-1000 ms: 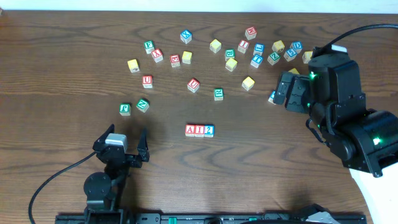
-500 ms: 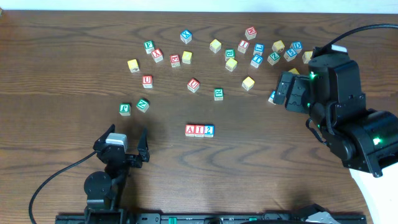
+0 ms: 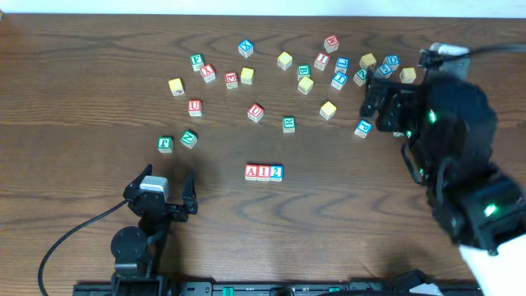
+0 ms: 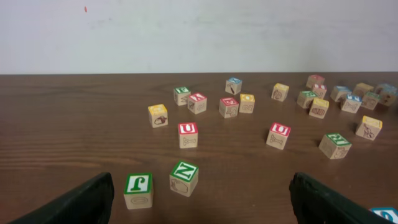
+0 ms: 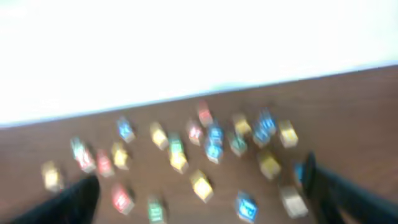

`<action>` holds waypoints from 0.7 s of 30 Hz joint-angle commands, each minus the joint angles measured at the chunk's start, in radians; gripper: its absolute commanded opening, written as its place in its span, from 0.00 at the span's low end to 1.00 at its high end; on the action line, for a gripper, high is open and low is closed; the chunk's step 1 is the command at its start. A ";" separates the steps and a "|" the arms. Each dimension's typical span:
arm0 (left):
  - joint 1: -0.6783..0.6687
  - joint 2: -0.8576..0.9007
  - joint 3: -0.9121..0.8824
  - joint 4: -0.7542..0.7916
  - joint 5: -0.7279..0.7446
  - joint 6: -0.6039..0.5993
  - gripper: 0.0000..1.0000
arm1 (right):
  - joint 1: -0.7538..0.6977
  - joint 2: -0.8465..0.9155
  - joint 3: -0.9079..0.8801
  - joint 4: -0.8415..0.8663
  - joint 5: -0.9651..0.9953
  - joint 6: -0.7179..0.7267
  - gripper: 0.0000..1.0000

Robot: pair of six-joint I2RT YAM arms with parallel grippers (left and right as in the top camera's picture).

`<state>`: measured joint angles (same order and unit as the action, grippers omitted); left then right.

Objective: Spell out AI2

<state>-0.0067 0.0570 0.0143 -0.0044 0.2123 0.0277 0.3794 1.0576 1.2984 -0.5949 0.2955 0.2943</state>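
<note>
AI2 (image 3: 263,172) sits mid-surface (image 3: 370,214) as one touching row, set apart from the scattered cubes (image 3: 256,112) so it reads cleanly. The left gripper (image 3: 162,191) and right gripper (image 3: 380,103) hold nothing, jaws apart. The right wrist view is blurred; the row probably lies outside it.
</note>
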 commanded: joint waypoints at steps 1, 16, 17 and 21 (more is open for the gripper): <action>0.005 0.001 -0.010 -0.047 0.045 0.013 0.89 | -0.010 -0.117 -0.261 0.280 -0.053 -0.191 0.99; 0.005 0.001 -0.010 -0.047 0.045 0.013 0.89 | -0.118 -0.612 -1.106 1.022 -0.296 -0.488 0.99; 0.005 0.001 -0.010 -0.047 0.045 0.013 0.89 | -0.132 -0.643 -1.130 1.021 -0.305 -0.496 0.99; 0.005 0.001 -0.010 -0.047 0.045 0.013 0.89 | -0.190 -0.745 -1.202 1.012 -0.388 -0.566 0.99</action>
<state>-0.0067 0.0574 0.0158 -0.0074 0.2199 0.0277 0.2241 0.3656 0.1295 0.4179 -0.0010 -0.1871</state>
